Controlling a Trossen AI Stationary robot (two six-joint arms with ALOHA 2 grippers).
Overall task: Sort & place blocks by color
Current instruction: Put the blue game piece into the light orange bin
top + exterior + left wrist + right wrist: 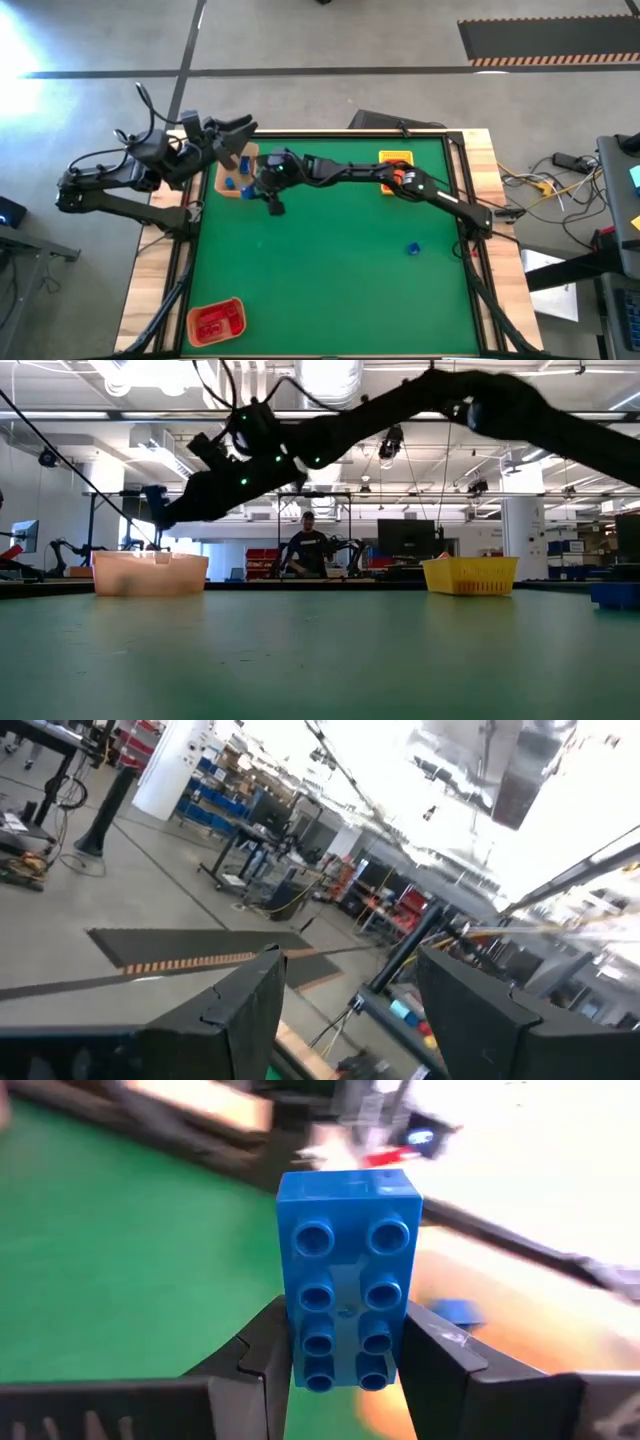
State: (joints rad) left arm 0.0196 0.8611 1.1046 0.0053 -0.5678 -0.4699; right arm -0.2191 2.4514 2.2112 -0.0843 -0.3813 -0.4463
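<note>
My right gripper point(348, 1365) is shut on a blue eight-stud brick point(348, 1270). It reaches across the table to the tan tray point(232, 172) at the far left and shows above that tray in the low view point(165, 508). Blue bricks point(230, 183) lie in the tan tray, and one shows in the right wrist view point(455, 1312). Another blue brick point(412, 248) rests on the green mat to the right. My left gripper point(350, 1020) is open and empty, raised off the table's far left corner point(235, 140). My right gripper pinches the brick's two long sides at one end point(345, 1365) between its two fingers point(262, 1355). The rest of the brick sticks out past the fingertips, its studded face toward the wrist camera. The brick is lifted clear, over the tan tray's edge.
A yellow tray point(397, 160) stands at the far right of the mat and shows in the low view point(470, 575). An orange tray point(215, 320) with red bricks sits at the near left corner. The green mat point(330, 270) lies between them. A person point(307, 545) stands far behind the table.
</note>
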